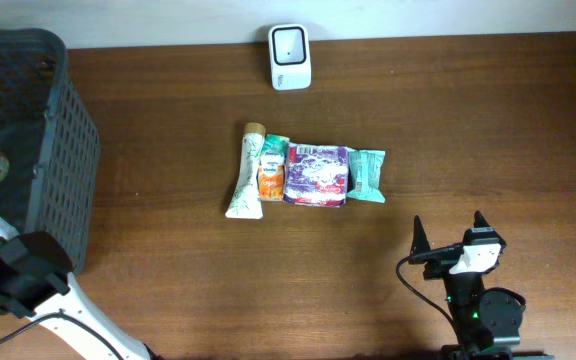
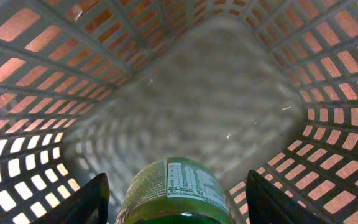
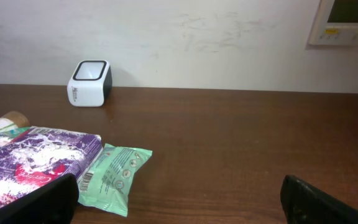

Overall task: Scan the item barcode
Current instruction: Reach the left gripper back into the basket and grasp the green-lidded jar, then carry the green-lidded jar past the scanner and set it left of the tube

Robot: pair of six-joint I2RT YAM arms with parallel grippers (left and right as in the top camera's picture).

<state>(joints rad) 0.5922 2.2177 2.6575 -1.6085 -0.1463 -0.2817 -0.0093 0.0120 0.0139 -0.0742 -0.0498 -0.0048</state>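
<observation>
Bottle of green plastic with a printed label [image 2: 185,180] is inside the dark grey slatted plastic basket [image 1: 58,150] at the left of the brown wooden table [image 1: 188,290]. Left gripper [image 2: 177,198] holds it, jaws closed on it. White box-shaped barcode scanner [image 1: 290,56] stands at the far edge, centre. Right gripper [image 1: 448,228] hovers near right, jaws wide and empty.
</observation>
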